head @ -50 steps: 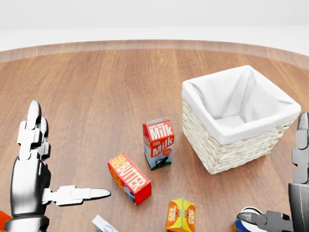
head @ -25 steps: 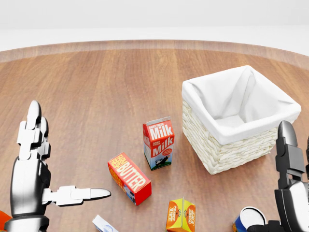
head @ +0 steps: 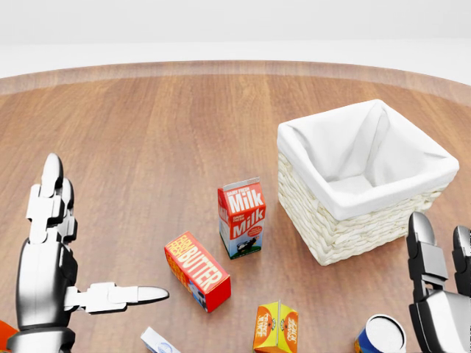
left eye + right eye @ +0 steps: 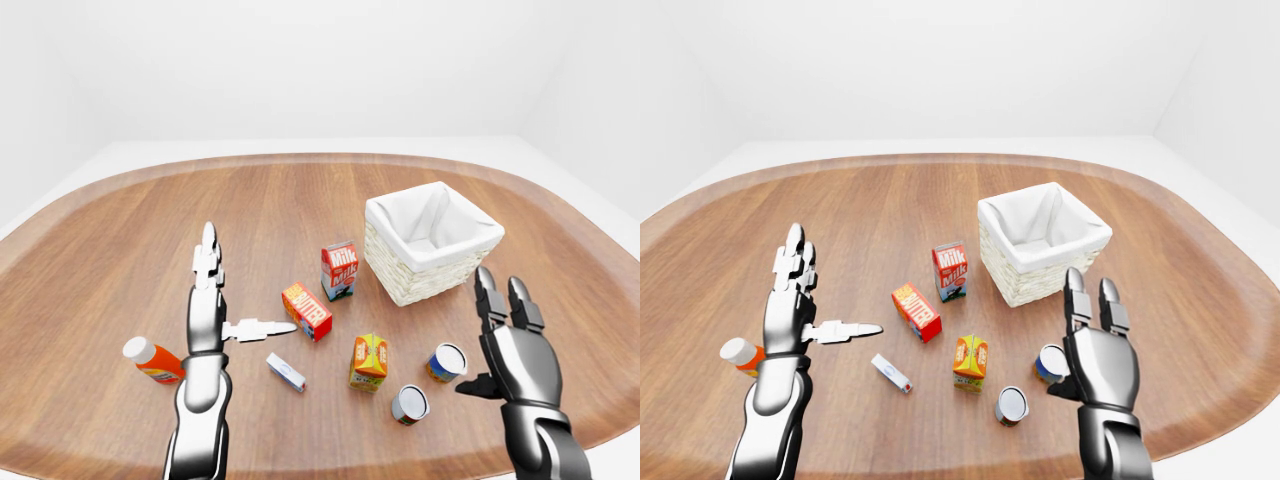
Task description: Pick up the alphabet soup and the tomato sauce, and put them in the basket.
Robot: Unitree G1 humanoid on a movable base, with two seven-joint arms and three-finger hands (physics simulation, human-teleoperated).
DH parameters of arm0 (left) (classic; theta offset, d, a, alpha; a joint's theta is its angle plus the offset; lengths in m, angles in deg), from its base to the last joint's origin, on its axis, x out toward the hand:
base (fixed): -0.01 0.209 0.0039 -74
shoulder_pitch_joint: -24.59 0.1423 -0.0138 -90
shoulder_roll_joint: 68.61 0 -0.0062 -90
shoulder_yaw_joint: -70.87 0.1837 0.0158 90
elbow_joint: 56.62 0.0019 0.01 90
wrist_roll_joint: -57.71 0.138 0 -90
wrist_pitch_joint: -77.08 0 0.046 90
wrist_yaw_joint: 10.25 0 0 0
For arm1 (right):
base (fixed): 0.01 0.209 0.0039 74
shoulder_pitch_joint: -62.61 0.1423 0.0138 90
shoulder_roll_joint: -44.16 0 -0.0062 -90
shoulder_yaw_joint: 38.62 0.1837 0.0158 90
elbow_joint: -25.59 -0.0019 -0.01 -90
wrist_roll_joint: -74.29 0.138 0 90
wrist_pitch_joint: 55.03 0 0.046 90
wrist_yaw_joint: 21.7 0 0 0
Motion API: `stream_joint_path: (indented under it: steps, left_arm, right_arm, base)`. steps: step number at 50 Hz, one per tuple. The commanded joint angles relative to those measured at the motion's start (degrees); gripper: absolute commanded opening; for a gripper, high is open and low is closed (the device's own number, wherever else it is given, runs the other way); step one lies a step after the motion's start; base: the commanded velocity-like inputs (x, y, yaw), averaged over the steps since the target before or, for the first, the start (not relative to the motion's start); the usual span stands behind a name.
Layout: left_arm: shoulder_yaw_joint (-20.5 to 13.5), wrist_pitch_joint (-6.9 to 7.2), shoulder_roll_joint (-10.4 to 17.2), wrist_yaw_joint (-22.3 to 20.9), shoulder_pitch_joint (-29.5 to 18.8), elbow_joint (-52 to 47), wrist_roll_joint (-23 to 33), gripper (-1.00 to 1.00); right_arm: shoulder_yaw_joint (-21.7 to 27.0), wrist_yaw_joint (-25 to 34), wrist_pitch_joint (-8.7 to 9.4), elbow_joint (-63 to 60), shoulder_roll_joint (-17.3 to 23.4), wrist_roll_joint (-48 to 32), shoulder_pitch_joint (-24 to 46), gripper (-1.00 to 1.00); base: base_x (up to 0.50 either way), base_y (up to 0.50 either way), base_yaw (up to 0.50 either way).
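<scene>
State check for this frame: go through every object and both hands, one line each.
Basket: upright, white liner, nothing inside.
Milk carton: standing.
Butter box: lying flat.
Orange carton: standing.
Blue-labelled can: on the table, untouched.
Red-labelled can: on the table, untouched.
Orange bottle: lying on its side.
Small white box: lying flat.
Left hand: open, holding nothing.
Right hand: open, holding nothing.

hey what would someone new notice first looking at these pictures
Probably the white-lined wicker basket, empty, right of centre on the wooden table. Then the two silver robot hands, left and right, raised open at the bottom, with the milk carton and other groceries scattered between them.
</scene>
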Motion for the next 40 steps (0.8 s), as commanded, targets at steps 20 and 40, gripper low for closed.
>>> stream_joint_path:
  steps: [20,40]
  left_arm:
    - [0.01,0.00,-0.02,0.00,0.14,-0.63,0.06,1.00]
    - [-0.01,0.00,0.02,0.02,0.03,-0.40,0.04,1.00]
  right_arm:
    - [-2.34,-3.43,0.00,6.84,2.11,-3.15,0.17,1.00]
    - [-4.43,-7.66,0.00,13.66,4.68,-5.16,2.81,1.00]
  base:
    - [0.00,0.00,0.00]
    - [0.00,0.00,0.00]
